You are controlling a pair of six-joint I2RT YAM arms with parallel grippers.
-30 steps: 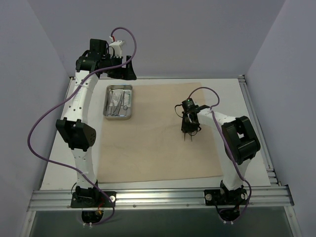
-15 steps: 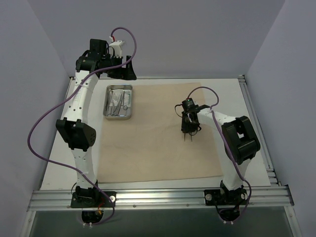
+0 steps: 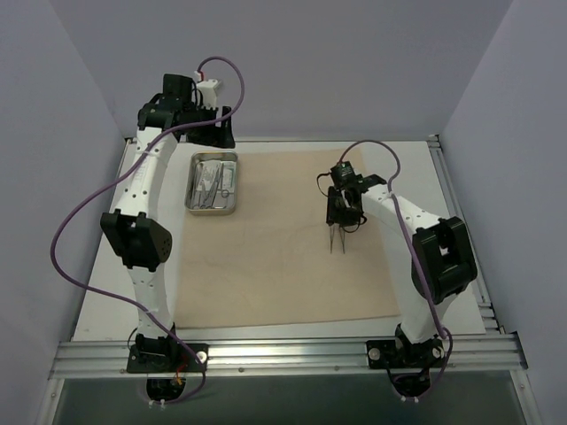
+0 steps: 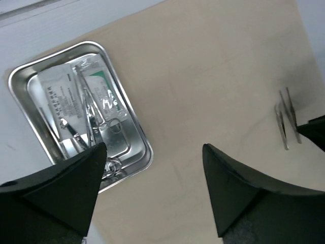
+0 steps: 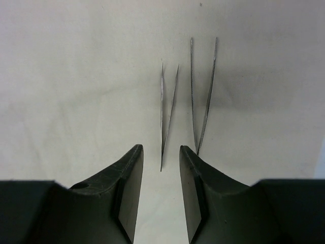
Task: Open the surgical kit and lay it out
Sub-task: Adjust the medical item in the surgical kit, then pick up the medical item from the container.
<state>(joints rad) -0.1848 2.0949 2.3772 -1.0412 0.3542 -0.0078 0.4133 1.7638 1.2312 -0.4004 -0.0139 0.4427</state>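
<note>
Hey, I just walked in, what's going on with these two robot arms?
The beige cloth is spread out flat. The right gripper hovers low over two thin tweezers lying side by side on the cloth, its jaws slightly apart and gripping nothing. The steel tray sits at the cloth's far left corner, with scissor-handled instruments and packets inside. The left gripper hangs wide open near the tray, holding nothing.
</note>
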